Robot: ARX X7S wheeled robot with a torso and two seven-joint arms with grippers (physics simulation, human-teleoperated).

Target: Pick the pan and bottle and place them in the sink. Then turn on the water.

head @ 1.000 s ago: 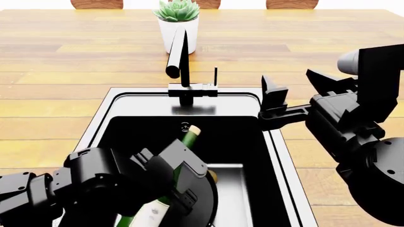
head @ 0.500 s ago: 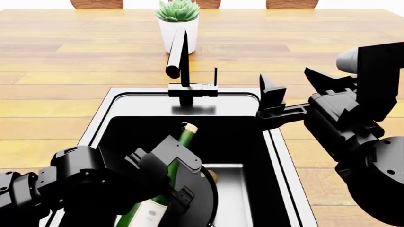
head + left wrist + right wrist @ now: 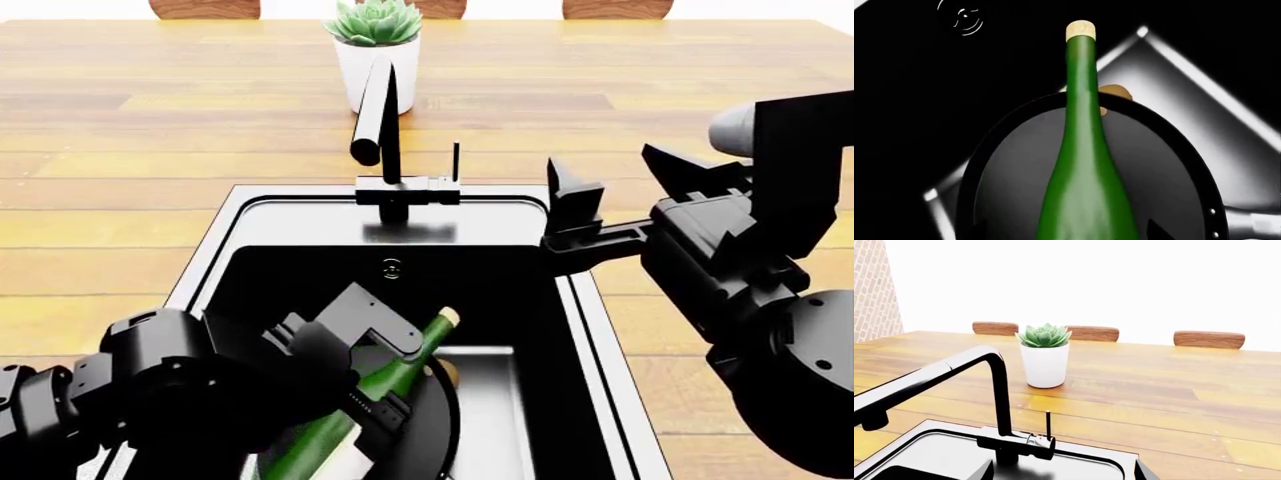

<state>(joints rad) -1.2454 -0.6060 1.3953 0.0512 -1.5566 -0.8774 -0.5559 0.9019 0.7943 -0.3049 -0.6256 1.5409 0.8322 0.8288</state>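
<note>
Left gripper [image 3: 367,375] reaches down into the sink [image 3: 574,300] in the head view, jaws open around the body of the bottle [image 3: 387,385], which now lies much flatter than half a second ago, its cork swung right and lower, over the pan [image 3: 434,425]. Right gripper [image 3: 574,215] hovers at the sink's right rim beside the faucet [image 3: 387,150], jaws apart and empty, barely shifted. Beyond the faucet stands a white plant pot [image 3: 376,60] on the wooden counter [image 3: 160,120].

From the left wrist, the bottle [image 3: 1084,150] stretches across the pan [image 3: 1007,165], a small brown ball [image 3: 1115,94] just past the rim and the drain [image 3: 964,19] further off.

From the right wrist, the faucet [image 3: 994,405] and its lever [image 3: 1048,422] sit close, the plant pot [image 3: 1045,362] behind.
</note>
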